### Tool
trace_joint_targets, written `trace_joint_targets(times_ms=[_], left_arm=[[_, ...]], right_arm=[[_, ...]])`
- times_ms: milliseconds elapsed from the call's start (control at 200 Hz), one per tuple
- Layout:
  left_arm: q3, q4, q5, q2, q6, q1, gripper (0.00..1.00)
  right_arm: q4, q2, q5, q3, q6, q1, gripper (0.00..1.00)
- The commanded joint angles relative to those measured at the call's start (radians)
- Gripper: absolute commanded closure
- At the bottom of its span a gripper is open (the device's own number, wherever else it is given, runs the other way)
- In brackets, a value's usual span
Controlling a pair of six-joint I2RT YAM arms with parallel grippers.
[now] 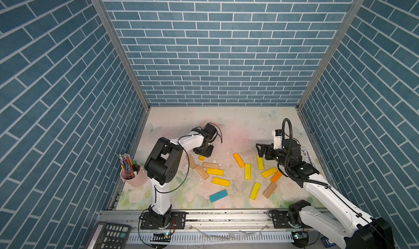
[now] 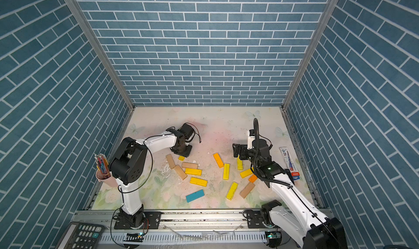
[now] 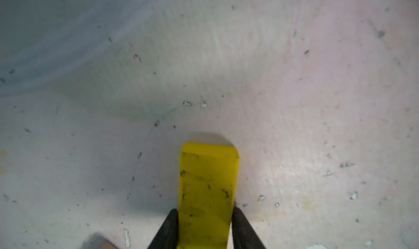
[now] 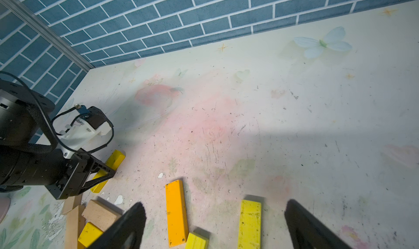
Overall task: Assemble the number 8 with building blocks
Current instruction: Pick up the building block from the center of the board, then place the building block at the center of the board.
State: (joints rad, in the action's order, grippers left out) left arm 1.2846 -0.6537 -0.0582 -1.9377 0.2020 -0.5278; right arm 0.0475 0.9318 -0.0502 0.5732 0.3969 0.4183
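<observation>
A yellow block [image 3: 208,191] lies on the desk [image 3: 294,100], sticking out ahead of the left end effector [image 3: 205,210], whose jaws pinch its long edges. The right end effector [image 4: 215,203] is spread wide, with a second yellow block [image 4: 249,223] just ahead. Gripped only by its thin edges, the pinched block may swivel when lifted and land crooked.

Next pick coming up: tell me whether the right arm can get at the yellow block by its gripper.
Probably yes. The right gripper is open above the yellow block. Nothing lies on it, and the orange block beside it lies apart, leaving room for the fingers.
</observation>
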Motion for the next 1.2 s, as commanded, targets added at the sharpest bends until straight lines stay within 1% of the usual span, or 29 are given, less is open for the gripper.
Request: trace_joint_targets(times_ms=[0,180,300,605,785,925,1030,1100,1195], left_arm=[[-0.031,-0.032,-0.012,0.002,0.012,0.008,0.64],[-0.018,-0.002,0.020,-0.013,0.020,0.041,0.70],[0.001,0.013,0.035,-0.025,0.015,0.078,0.70],[0.136,-0.014,0.032,-0.100,0.004,0.171,0.71],[0.242,-0.048,0.026,-0.165,-0.012,0.178,0.71],[0.317,-0.075,0.020,-0.217,-0.001,0.187,0.71],[0.362,-0.098,0.024,-0.250,0.017,0.193,0.68],[0.384,-0.126,0.017,-0.262,0.042,0.193,0.67],[0.375,-0.132,0.007,-0.258,0.078,0.193,0.66]], right_arm=[[-0.003,0.001,-0.008,-0.015,0.033,0.007,0.04],[-0.006,-0.002,-0.020,-0.019,0.045,0.007,0.05],[-0.008,-0.009,-0.025,-0.026,0.054,0.007,0.06],[-0.026,-0.004,-0.025,-0.033,0.087,0.013,0.05],[-0.046,0.016,-0.031,-0.034,0.113,0.020,0.03],[-0.048,0.031,-0.028,-0.029,0.117,0.031,0.02],[-0.047,0.035,-0.030,-0.027,0.115,0.036,0.02],[-0.047,0.039,-0.027,-0.027,0.115,0.040,0.02],[-0.049,0.042,-0.023,-0.028,0.116,0.045,0.02]])
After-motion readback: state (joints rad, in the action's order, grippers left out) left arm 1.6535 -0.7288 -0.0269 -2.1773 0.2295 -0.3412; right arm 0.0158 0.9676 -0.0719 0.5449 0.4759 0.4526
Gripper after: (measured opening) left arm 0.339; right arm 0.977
